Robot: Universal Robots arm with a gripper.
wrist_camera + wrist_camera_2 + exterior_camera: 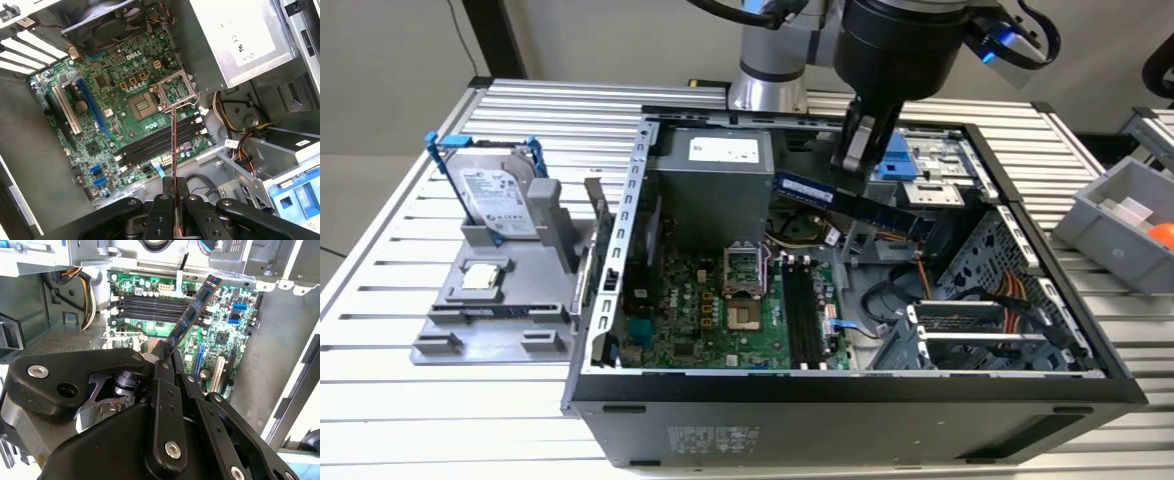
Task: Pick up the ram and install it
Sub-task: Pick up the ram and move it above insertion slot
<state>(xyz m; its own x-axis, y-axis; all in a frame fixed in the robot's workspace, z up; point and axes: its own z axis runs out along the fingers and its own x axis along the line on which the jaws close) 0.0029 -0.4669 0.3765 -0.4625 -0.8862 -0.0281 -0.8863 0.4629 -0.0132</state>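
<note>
**As gripper clamps it, ram hangs over open computer case**

While the gripper's fingers are clenched on it, one ram stick hangs above the open case. It is clear of the motherboard, whose four dark memory slots lie toward 7 o'clock of it in the exterior view. Its long axis there runs from 10 to 4 o'clock, the 4 o'clock end lower, while the slots run 12 to 6. Cables lie beneath it, and one grey power supply stands at its 9 o'clock. Outside the case, also at 9 o'clock, one grey stand carries one blue-framed hard drive and one square processor chip.
</note>
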